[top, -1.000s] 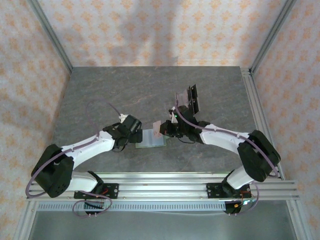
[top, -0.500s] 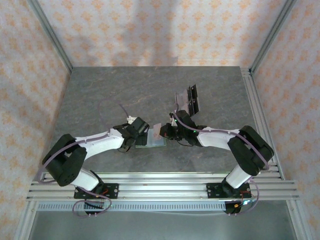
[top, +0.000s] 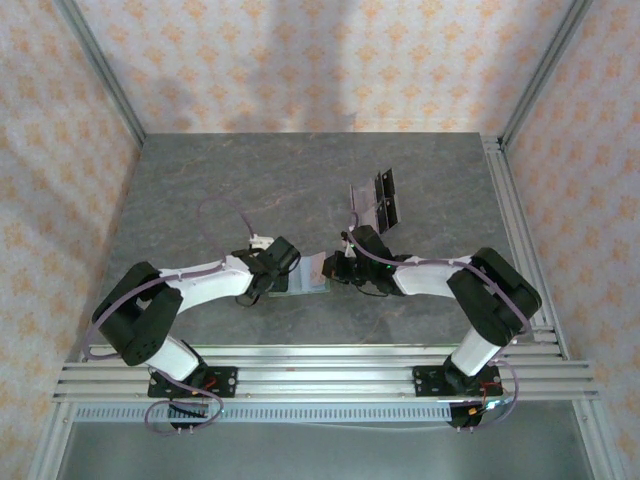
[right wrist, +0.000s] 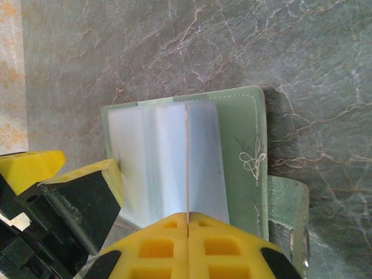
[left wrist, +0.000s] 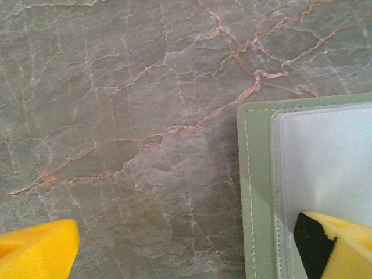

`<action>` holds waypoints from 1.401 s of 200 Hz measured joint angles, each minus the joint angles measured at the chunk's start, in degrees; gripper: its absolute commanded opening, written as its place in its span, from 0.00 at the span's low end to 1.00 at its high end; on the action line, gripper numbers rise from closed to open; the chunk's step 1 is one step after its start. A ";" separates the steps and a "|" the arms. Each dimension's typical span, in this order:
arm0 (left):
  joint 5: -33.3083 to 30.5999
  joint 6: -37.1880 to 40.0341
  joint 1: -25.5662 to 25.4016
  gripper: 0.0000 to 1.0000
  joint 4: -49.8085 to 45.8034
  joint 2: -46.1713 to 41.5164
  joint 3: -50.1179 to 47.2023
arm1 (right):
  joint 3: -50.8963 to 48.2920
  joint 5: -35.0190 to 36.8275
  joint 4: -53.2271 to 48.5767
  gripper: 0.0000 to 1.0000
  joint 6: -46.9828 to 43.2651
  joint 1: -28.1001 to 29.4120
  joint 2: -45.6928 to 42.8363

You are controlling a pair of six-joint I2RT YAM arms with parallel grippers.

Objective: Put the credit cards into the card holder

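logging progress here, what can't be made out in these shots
- held card: right wrist view, edge-on, its face hidden; the right gripper covers its lower end.
- whether its tip is inside a pocket of the card holder: unclear.
- card holder, left wrist view: cut off by the frame edges.
- spare cards: top view, too small to count.

Marbled table (top: 200, 190) with card holder (right wrist: 239, 125), credit cards (top: 376, 200)

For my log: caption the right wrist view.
Right gripper shut on thin mauve card, edge-on over open sage-green wallet.
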 measured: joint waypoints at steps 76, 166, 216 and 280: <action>-0.48 -3.06 -0.33 0.95 -0.17 0.48 0.00 | 0.00 -3.74 4.87 0.00 -0.04 -0.11 0.02; -1.44 -4.13 -0.61 0.95 -0.44 0.48 0.00 | -0.07 -8.13 12.00 0.00 -0.96 0.17 3.34; -1.60 -4.13 -0.70 0.94 -0.50 0.48 0.00 | -1.03 -8.98 16.11 0.00 -0.92 0.28 5.75; -1.57 -4.37 -0.70 0.93 -0.55 0.50 0.00 | -1.57 -9.81 18.75 0.00 -0.46 0.28 8.35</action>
